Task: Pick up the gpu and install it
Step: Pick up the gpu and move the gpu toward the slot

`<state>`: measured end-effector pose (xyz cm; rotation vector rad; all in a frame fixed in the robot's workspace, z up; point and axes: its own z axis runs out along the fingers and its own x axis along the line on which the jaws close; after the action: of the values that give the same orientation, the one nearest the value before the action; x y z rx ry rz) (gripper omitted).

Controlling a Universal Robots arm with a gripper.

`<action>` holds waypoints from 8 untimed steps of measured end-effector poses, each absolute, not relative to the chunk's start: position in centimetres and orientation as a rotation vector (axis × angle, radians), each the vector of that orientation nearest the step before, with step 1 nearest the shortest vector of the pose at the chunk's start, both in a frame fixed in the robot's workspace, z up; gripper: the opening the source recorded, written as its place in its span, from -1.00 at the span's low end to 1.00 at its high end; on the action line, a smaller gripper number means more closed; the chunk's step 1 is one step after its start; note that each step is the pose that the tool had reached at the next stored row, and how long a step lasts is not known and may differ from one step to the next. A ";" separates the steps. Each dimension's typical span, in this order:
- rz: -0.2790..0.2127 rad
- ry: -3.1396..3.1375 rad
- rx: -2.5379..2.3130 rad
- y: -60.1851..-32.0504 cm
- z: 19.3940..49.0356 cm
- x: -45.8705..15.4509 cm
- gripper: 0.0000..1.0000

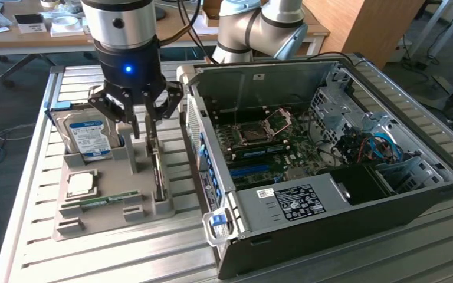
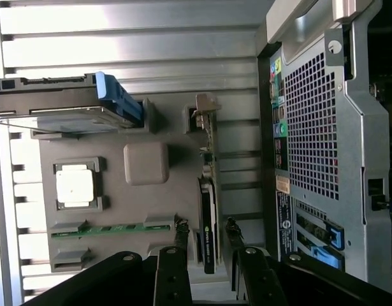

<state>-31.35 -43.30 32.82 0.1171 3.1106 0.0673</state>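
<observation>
Now my end effector (image 1: 143, 131) hangs spread, seemingly straddling the gpu (image 1: 158, 175) directly below, its long axis running near-to-far.

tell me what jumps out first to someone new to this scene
The open computer case dominates the exterior view's right, its motherboard exposed. On that view's left the gripper hangs over a gray parts tray, jaws open either side of the gpu standing on edge there. A blue-labelled hard drive stands upright in the same tray.
</observation>
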 end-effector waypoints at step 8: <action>0.067 3.111 0.117 -43.3 32.0 -31.4 -0.29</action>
<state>-31.35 -43.30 32.02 0.1171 3.1106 0.0673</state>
